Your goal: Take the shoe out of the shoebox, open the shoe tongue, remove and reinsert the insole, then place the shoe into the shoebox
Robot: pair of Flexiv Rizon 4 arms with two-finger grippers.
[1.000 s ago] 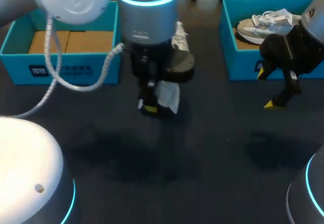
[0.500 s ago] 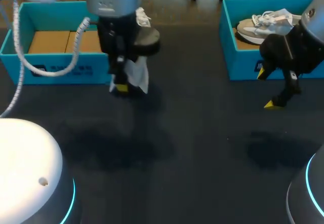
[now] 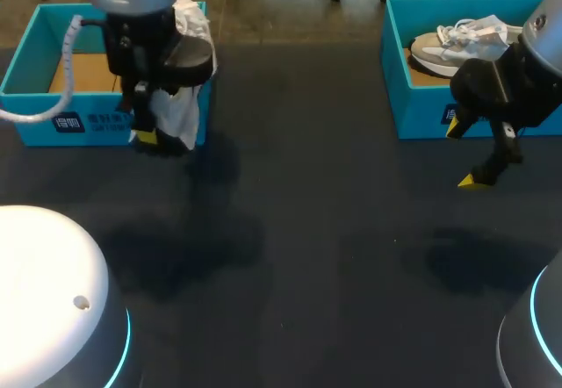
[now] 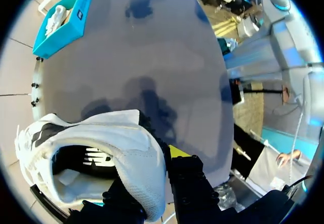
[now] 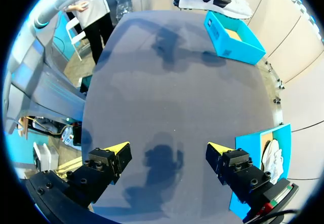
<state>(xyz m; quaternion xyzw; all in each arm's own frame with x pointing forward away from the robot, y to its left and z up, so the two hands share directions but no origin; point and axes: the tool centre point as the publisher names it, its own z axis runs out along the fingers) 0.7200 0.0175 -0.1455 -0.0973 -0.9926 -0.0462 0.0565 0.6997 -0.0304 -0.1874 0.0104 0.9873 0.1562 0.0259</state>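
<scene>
L fingers (image 3: 147, 138) are pinching the white shoe (image 3: 183, 111) by its upper, holding it up off the table (image 3: 307, 247) right at the near corner of the left blue shoebox (image 3: 53, 125). R fingers (image 5: 168, 150) are spread wide w/ nothing btwn them, hovering just in front of the other shoebox (image 3: 421, 116), which has a 2nd shoe (image 3: 457, 41) in it.

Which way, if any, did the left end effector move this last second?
Yes: the left end effector, gripping the shoe, moved left, up to the left box.
</scene>
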